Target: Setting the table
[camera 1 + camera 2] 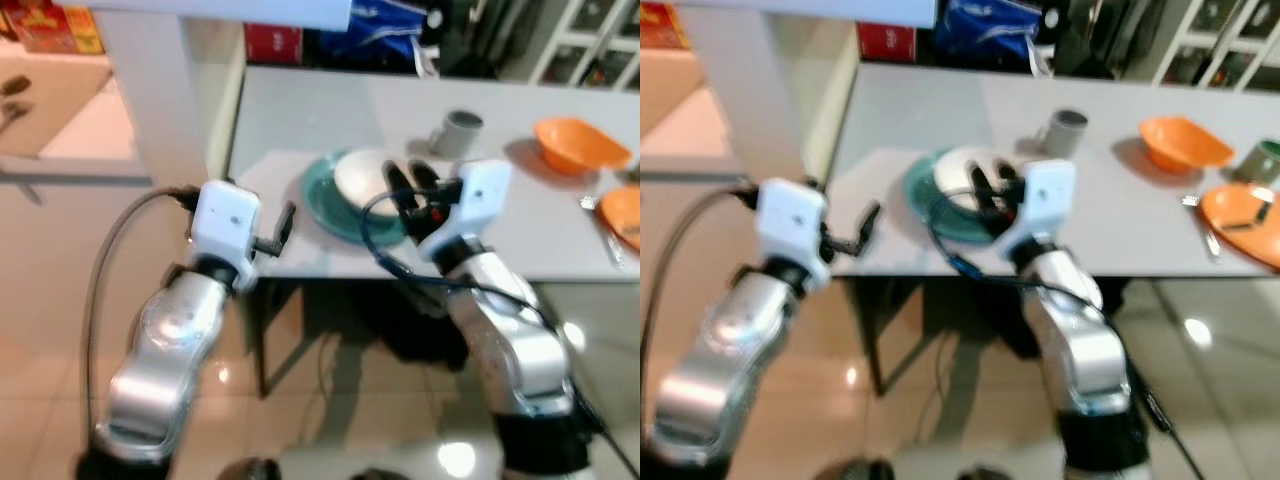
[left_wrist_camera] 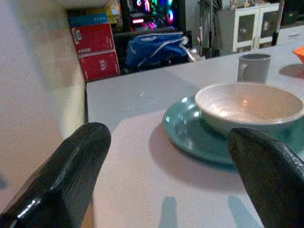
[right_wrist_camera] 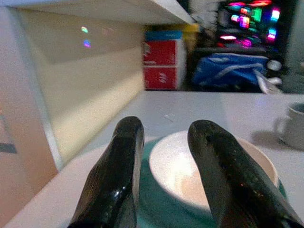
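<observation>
The right tool (image 1: 403, 181) passes over the white bowl (image 1: 366, 177) on its teal plate (image 1: 325, 200), fingers slightly apart; the left tool (image 1: 283, 228) waits spread at the bench (image 1: 300, 110) edge.

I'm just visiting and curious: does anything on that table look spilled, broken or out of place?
Nothing stands out. The white bowl sits upright on the teal plate, the grey mug stands behind it, and the orange bowl and orange plate lie to the robot's right, no spills visible.

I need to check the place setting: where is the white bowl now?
In the head views the white bowl sits on the teal plate near the table's front edge, just left of the right gripper, with the grey mug behind it.
</observation>
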{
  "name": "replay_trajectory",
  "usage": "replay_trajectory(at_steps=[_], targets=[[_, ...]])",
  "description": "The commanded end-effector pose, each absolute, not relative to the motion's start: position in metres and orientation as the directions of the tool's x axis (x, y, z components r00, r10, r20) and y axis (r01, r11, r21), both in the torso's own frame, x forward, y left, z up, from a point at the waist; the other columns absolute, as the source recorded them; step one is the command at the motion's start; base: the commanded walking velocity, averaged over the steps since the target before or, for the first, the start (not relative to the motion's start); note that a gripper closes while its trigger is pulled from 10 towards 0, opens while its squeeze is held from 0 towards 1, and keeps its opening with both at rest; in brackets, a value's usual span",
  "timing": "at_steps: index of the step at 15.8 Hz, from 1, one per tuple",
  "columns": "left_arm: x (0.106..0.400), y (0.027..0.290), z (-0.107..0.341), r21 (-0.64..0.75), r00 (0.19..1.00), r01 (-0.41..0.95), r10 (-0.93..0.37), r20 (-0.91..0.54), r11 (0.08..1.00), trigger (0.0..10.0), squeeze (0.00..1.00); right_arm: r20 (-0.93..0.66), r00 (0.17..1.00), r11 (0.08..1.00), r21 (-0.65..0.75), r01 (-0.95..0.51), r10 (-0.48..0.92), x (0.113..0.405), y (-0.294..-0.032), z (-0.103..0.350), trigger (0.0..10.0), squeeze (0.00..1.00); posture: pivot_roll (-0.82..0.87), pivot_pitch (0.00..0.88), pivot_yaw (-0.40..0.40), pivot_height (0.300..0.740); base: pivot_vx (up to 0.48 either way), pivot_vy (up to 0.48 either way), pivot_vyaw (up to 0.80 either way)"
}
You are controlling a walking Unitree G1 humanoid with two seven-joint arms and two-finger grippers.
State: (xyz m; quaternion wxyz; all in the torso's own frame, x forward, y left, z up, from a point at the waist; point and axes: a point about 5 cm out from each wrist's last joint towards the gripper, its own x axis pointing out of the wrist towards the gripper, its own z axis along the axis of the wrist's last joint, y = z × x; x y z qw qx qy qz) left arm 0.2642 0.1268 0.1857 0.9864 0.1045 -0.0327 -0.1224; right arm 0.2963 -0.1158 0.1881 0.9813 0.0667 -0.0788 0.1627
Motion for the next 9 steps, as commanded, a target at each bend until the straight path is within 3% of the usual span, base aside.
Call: replay_trajectory(at_steps=[1,3,9], targets=[[0.266,0.133,0.191,0.234,0.975,0.193,-0.213,0.066,0.953,10.0,0.00,0.189,0.932,0.939,0.095,-0.330,0.308,0.297,-0.113,0.194,10.0,0.00,0.00,0.048,-0.081,0.740,0.000,0.480,0.00],[0.270,0.131,0.198,0.231,0.975,0.176,-0.202,0.094,0.957,10.0,0.00,0.102,0.958,0.953,0.117,-0.278,0.267,0.305,-0.113,0.181,10.0,0.00,0.00,0.034,-0.084,0.740,0.000,0.480,0.00],[0.274,0.129,0.194,0.245,0.982,0.132,-0.160,0.098,0.960,10.0,0.00,0.117,0.952,0.950,0.101,-0.294,0.283,0.307,-0.111,0.184,10.0,0.00,0.00,0.051,-0.096,0.740,0.000,0.480,0.00]])
